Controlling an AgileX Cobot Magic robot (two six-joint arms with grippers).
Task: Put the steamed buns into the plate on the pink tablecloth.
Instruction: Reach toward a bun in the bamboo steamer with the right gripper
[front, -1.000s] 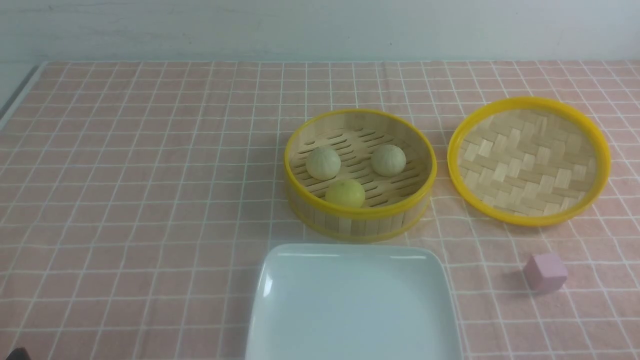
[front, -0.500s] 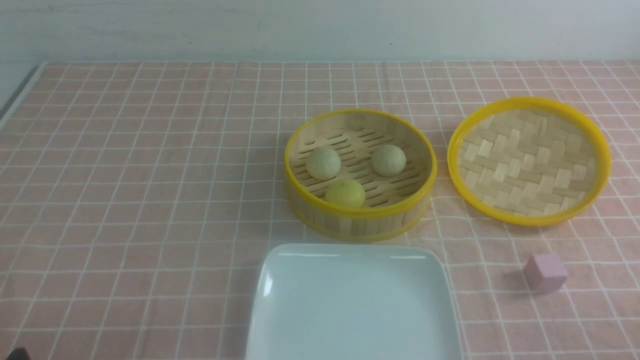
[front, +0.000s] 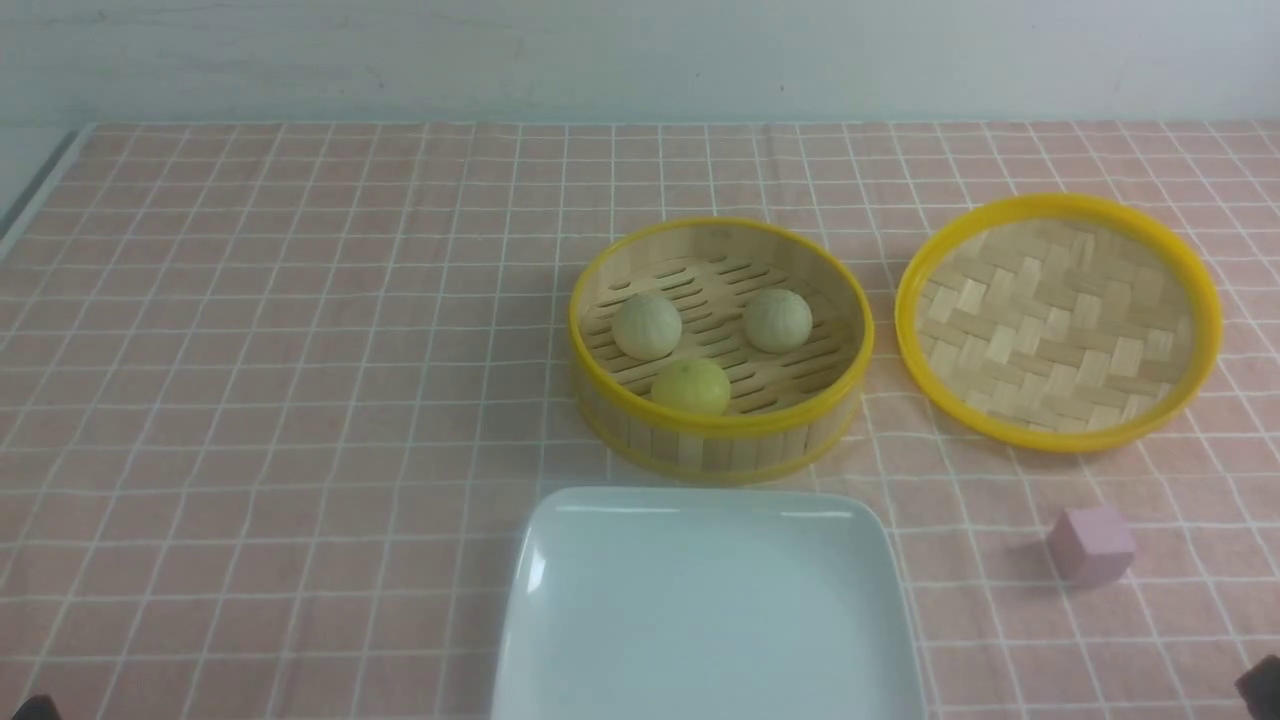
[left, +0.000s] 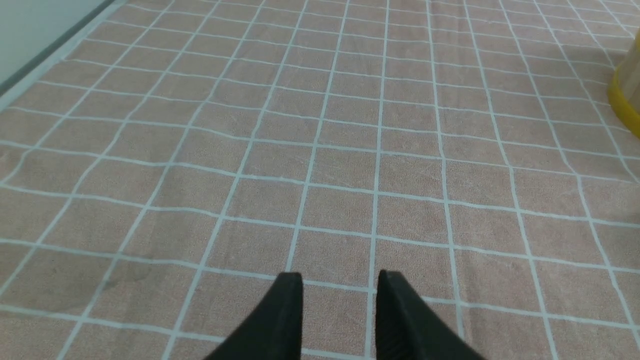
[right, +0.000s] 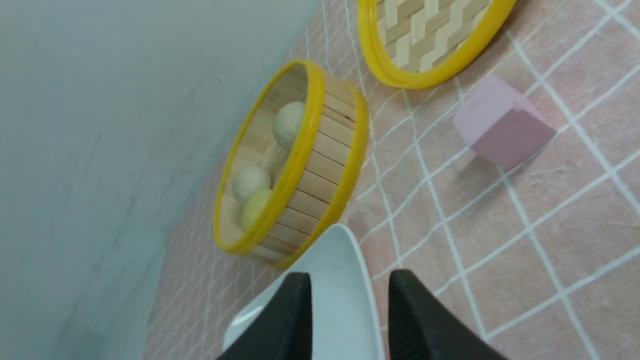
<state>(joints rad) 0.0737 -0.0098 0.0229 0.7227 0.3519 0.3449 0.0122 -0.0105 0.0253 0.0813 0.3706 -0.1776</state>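
Front view: three steamed buns (front: 647, 326) lie inside the steamer (front: 720, 447).

Steamer (front: 720, 426): round bamboo, yellow-rimmed, uncovered.
Lid (front: 1058, 322): woven, yellow-rimmed, lying inside-up just right of the steamer, not touching.
Cube (front: 1090, 543): small, pink, nearer than the lid.
Wall (front: 640, 60): pale, behind.

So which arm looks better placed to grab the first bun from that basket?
Right, most likely. Its camera faces the basket holding the three buns, with the plate just ahead of its open, empty jaws. The left camera shows mostly bare cloth, only the basket's edge.
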